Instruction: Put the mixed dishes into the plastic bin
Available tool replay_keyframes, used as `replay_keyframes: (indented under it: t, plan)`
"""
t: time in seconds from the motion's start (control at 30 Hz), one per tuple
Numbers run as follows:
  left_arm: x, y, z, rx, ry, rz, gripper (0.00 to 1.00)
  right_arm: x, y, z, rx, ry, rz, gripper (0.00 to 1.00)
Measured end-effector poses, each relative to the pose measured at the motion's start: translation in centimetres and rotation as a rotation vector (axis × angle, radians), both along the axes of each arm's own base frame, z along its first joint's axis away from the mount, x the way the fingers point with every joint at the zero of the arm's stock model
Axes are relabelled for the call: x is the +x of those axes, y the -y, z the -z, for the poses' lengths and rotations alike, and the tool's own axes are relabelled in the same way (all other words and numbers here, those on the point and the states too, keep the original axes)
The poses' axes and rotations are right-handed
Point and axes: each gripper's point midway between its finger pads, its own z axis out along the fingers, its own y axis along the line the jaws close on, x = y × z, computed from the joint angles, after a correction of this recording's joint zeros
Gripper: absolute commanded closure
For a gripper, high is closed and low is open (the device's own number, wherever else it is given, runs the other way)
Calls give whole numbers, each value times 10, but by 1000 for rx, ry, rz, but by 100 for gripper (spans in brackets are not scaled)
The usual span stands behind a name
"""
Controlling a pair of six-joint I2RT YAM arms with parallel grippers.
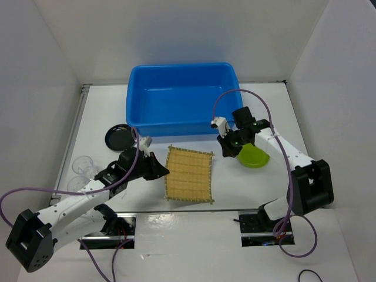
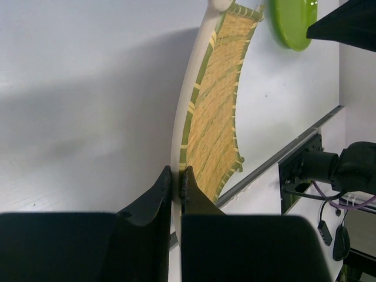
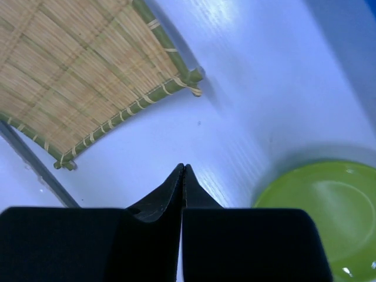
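The bamboo mat [image 1: 189, 174] is held up off the table by its left edge in front of the blue plastic bin [image 1: 182, 97]. My left gripper [image 1: 163, 171] is at the mat's left edge. In the left wrist view it [image 2: 176, 171] is shut to a thin slit, with the mat's edge gripped between the tips. My right gripper [image 1: 226, 150] is shut and empty between the mat and the lime-green plate [image 1: 254, 156]. In the right wrist view it [image 3: 183, 167] hangs over bare table, with the mat [image 3: 76, 76] at upper left and the plate [image 3: 323, 205] at lower right. The black plate [image 1: 119, 137] and clear glass cups [image 1: 84, 166] sit at the left.
White walls close in the table on the left, back and right. A metal strip [image 1: 176, 211] runs along the near edge by the arm bases. Purple cables [image 1: 247, 97] loop above the right arm, near the bin's front right corner.
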Motion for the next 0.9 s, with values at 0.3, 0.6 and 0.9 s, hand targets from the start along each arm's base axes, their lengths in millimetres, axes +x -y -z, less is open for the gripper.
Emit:
replay_keyframes:
  t: [0.3,0.6,0.9]
  plan:
    - [-9,-9,-1,24,-26,-12,100,-15,-9,34,-14,-149,-56,100]
    - [-11,-16,-33,39,-26,-36,100,-10,-3,31,14,-148,-31,100]
    - [-4,-15,-94,-14,48,-51,100,13,39,11,99,-98,129,100]
